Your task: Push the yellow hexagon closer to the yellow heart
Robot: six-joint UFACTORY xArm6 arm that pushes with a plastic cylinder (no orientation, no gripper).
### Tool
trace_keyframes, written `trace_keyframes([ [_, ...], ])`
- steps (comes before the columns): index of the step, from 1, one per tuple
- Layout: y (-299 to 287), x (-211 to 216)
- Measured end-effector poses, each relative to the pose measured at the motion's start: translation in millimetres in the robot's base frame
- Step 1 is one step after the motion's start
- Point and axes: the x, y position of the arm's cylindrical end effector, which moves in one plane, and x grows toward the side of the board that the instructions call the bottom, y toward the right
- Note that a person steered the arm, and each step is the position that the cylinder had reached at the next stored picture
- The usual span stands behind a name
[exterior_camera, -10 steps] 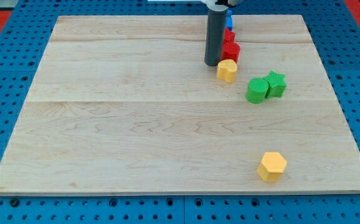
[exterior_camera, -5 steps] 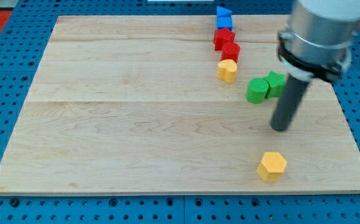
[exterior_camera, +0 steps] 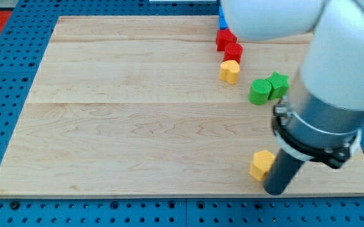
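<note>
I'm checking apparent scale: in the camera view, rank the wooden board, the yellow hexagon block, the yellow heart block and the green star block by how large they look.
1. Wooden board, by far.
2-4. Yellow hexagon block (partly hidden by my rod), yellow heart block, green star block: all look alike, so unranked.

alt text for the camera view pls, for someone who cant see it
My tip presses the yellow hexagon from its lower right, near the bottom edge of the wooden board. The yellow heart sits far up the board, below two red blocks, left of two green blocks.

a bulky white arm shell (exterior_camera: 333, 44) leads into a grey metal cylinder, ringed below by a black collar. from it extends a dark, smooth, round rod ending at my tip (exterior_camera: 274, 191).
</note>
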Motion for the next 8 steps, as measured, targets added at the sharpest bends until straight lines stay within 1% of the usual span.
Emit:
trace_keyframes([
  [2, 23, -44],
  [3, 22, -55],
  [4, 12, -55],
  [6, -39, -58],
  [8, -45, -84],
])
